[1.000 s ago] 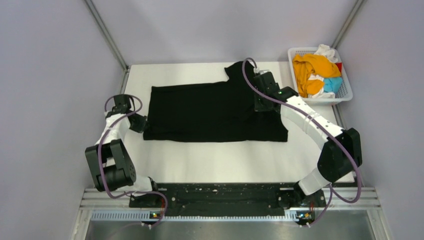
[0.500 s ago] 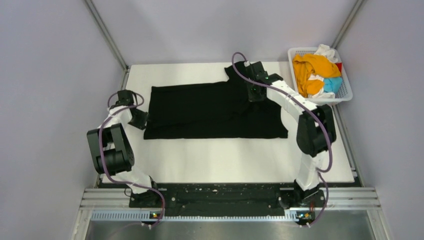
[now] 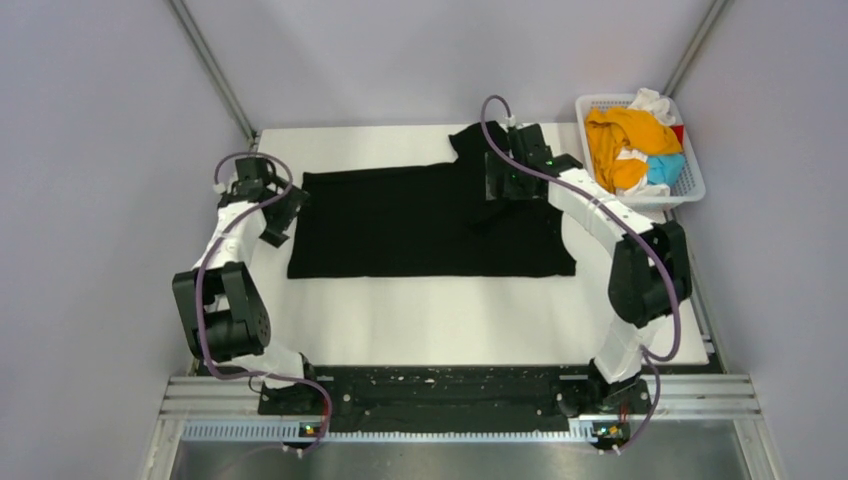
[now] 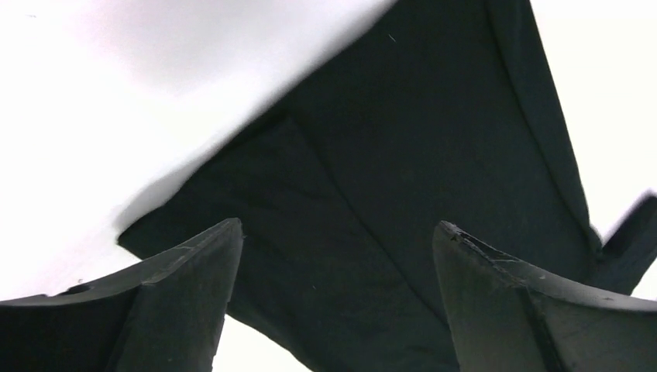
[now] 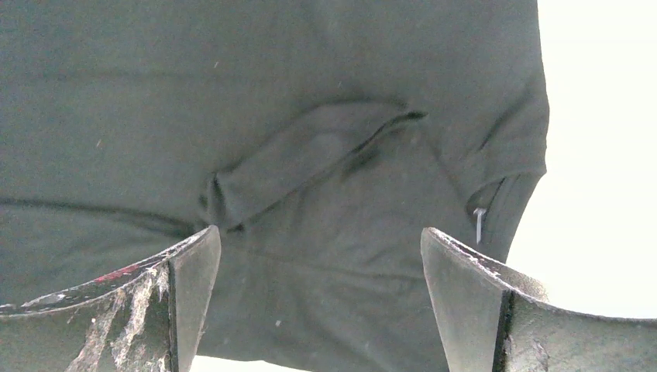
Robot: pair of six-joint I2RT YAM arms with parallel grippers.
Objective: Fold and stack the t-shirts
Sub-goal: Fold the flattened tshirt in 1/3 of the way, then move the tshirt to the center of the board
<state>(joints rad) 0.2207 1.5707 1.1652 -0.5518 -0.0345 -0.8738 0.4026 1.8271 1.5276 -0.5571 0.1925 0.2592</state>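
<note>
**Both grippers open over the black t-shirt**

You are looking down on a white table (image 3: pixel 450 320). The black t-shirt (image 3: pixel 430 220) lies flat across the middle of it in a long rectangle, with one sleeve sticking out toward the far edge.

Your left gripper (image 4: pixel 337 226) is at the shirt's left end, jaws spread wide and holding nothing. Its wrist camera shows a corner of the black cloth lying on the table beyond the two fingers.

Your right gripper (image 5: pixel 319 232) is over the far right part of the shirt, near the sleeve. Its jaws are also wide apart and empty. The cloth below it has a raised wrinkle (image 5: pixel 310 163).

A white basket (image 3: pixel 690 185) stands at the far right corner. It holds the other t-shirts crumpled together: orange (image 3: pixel 620 135), white (image 3: pixel 652 102), light blue (image 3: pixel 667 167) and a sliver of red (image 3: pixel 679 133).
</note>
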